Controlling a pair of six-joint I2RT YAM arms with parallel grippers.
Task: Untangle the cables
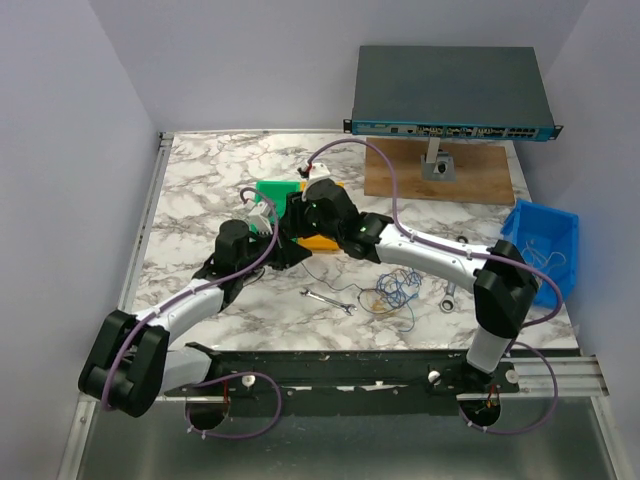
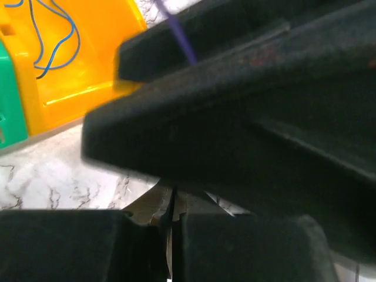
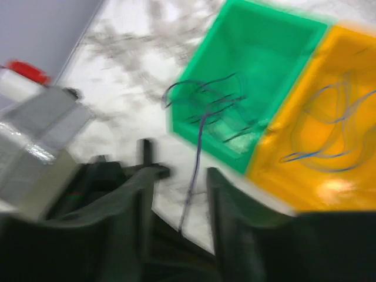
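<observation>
A loose bunch of thin blue and dark cables (image 1: 392, 290) lies on the marble table right of centre. My left gripper (image 1: 287, 247) (image 2: 173, 214) is shut, with a thin dark strand pinched between its fingers. My right gripper (image 1: 303, 212) (image 3: 179, 194) is open just above it. A thin purplish cable (image 3: 197, 158) sticks up from the left gripper between the right fingers. More thin cables lie in the green bin and in the orange bin (image 3: 282, 176) (image 2: 88, 59). The right wrist view is blurred.
The green bin (image 1: 272, 190) and orange bin (image 1: 318, 242) sit under the two grippers. Two steel wrenches (image 1: 326, 300) (image 1: 450, 296) lie near the bunch. A blue bin (image 1: 545, 245) holding wires stands at the right edge. A network switch (image 1: 450, 95) rests on a wooden board at the back.
</observation>
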